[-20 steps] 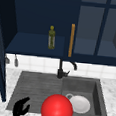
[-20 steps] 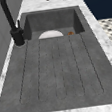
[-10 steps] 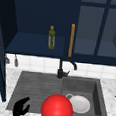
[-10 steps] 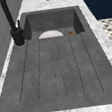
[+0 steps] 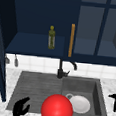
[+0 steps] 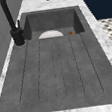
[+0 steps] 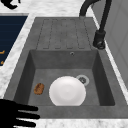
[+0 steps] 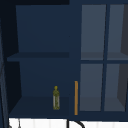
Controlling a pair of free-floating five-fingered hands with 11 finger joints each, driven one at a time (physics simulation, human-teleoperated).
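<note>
Left hand hangs over the front left corner of the sink, fingers curled, nothing in them. Right hand floats off the sink's right edge, fingers straight out and empty. The plate lies in the sink's basin, a red ball just left of it.

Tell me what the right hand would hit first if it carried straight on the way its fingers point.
Judging by the right side view, the right hand points across the basin's near rim; nothing stands there, so the way looks free, though depth is unclear.
</note>
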